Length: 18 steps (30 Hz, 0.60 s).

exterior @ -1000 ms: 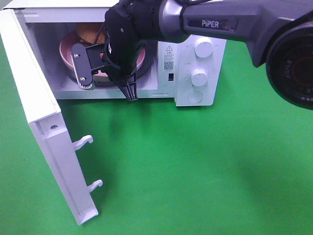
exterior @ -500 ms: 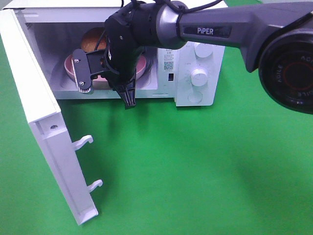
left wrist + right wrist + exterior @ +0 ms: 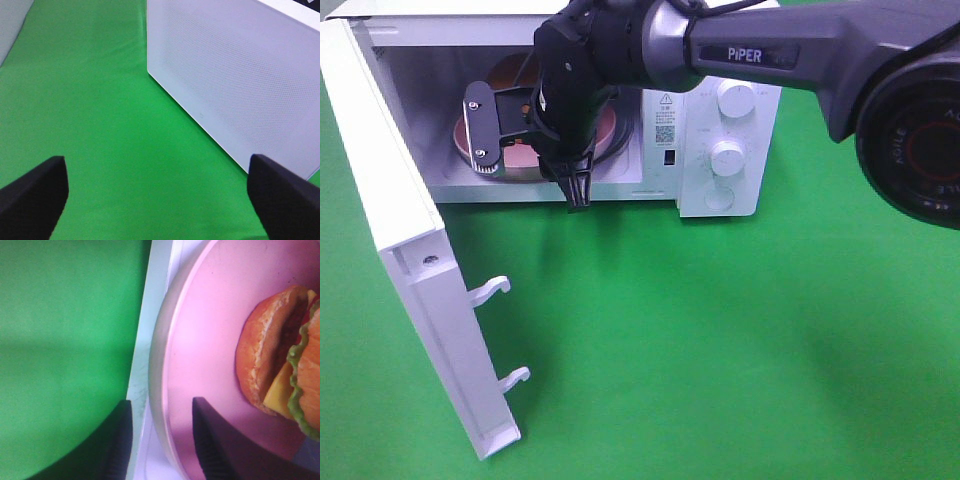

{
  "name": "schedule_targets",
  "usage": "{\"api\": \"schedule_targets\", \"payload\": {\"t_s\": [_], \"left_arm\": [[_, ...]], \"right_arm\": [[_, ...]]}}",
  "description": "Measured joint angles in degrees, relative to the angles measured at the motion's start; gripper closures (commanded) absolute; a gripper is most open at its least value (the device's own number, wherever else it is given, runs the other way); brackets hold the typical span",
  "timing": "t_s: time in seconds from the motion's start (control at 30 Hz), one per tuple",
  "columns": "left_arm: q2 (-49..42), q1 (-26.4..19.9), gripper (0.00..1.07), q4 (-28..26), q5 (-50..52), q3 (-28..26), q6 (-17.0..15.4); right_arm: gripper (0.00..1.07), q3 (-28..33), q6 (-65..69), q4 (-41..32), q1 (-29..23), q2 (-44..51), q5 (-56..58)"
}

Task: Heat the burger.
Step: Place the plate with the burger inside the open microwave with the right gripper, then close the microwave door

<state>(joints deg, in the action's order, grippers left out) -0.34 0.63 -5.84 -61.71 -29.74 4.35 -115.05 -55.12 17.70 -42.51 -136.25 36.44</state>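
The burger (image 3: 280, 370), with orange-brown bun, green lettuce and yellow cheese, lies on the round pink plate (image 3: 210, 340). The plate (image 3: 520, 156) is inside the open white microwave (image 3: 665, 190). In the high view my right wrist hides most of the burger. My right gripper (image 3: 548, 150) reaches into the cavity. Its fingers (image 3: 120, 440) are part open at the plate's front rim, just over the microwave's sill. My left gripper (image 3: 160, 200) is open and empty above the green cloth, facing a white dotted microwave panel (image 3: 240, 85).
The microwave door (image 3: 410, 260) stands swung open at the left, with two latch hooks (image 3: 492, 290) sticking out. Two knobs (image 3: 735, 97) sit on the control panel at the right. Green cloth (image 3: 720, 340) covers the table.
My right gripper has carried the plate with the burger a little farther into the microwave. The plate now lies flatter. The door has not moved.
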Motion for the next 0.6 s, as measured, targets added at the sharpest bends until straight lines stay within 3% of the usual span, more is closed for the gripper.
{"api": "schedule_targets", "payload": {"t_s": [0.37,0.5,0.6], "left_arm": [[0.0,0.0,0.17,0.0,0.0,0.0,0.0],[0.0,0.0,0.17,0.0,0.0,0.0,0.0],[0.0,0.0,0.17,0.0,0.0,0.0,0.0]], "right_arm": [[0.62,2.0,0.2,-0.2,0.0,1.5,0.6],[0.53,5.6,0.7,-0.2,0.0,4.2,-2.0],[0.39,9.1,1.0,-0.2,0.0,6.3,-3.4]]}}
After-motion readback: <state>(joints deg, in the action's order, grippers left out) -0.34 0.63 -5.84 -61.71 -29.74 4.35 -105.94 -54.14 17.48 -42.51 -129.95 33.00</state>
